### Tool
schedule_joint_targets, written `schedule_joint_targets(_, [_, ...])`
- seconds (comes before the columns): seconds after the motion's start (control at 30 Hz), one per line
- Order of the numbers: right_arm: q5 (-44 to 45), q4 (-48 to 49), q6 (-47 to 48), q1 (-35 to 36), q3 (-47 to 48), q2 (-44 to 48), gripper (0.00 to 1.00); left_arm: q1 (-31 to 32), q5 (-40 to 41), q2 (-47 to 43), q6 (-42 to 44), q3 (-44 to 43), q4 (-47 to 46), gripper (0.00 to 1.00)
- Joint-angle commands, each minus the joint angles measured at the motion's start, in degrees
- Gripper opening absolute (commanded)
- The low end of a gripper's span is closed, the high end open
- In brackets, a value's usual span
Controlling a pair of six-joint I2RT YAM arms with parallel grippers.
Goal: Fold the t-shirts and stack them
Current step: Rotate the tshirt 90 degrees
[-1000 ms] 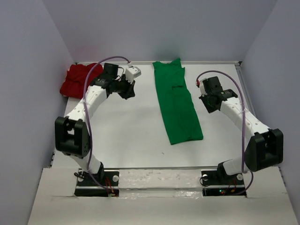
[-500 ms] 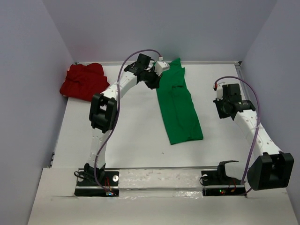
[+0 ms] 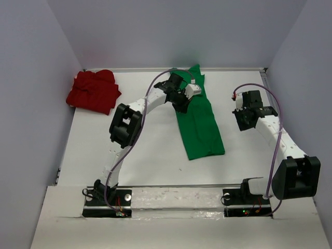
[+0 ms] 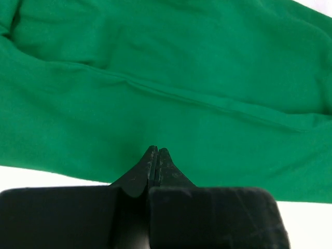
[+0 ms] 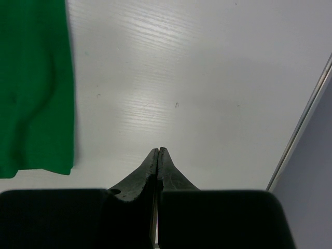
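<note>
The green t-shirt (image 3: 201, 124) lies as a long strip between the arms, long axis running far to near; the left gripper (image 4: 156, 152), pressed together and empty, hovers over its left edge, nearer; the right gripper (image 5: 158, 152), likewise closed on nothing, hangs well off to its right.

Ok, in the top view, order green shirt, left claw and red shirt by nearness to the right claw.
1. Green shirt, just to its left.
2. Left claw, over that shirt's far half.
3. Red shirt, far-left corner.

White table (image 3: 148, 148) w/ narrow green t-shirt (image 3: 201, 132) ctr-back, red t-shirt (image 3: 93, 92) heap in far-left corner
</note>
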State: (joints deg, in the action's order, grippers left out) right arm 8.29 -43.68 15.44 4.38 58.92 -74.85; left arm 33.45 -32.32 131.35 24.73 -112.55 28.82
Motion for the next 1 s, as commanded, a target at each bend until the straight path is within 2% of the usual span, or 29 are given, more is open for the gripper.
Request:
schedule_joint_targets(0.0, [-1.0,-0.3,0.3,-0.3,3.0,-0.2,0.0,0.1,3.1,0.4,-2.4,-0.3,-3.2,0.0])
schedule_joint_targets(0.3, [-1.5,-1.1,0.9,-0.3,4.8,-3.6,0.0,0.3,14.5,3.8,-6.5,-3.9,-6.3,0.0])
schedule_joint_targets(0.5, [-2.2,-1.8,1.0,-0.3,6.6,-6.4,0.0,0.2,16.8,7.8,-6.1,-9.3,-2.5,0.0])
schedule_joint_targets(0.67, [-3.2,-2.5,1.2,-0.3,8.1,-8.2,0.0,0.3,17.7,7.4,-5.5,-7.6,-2.6,0.0])
schedule_joint_targets(0.97, [-5.0,-4.4,1.3,-0.3,11.9,-11.8,0.0,0.2,26.1,6.3,-2.8,-6.4,-3.2,0.0])
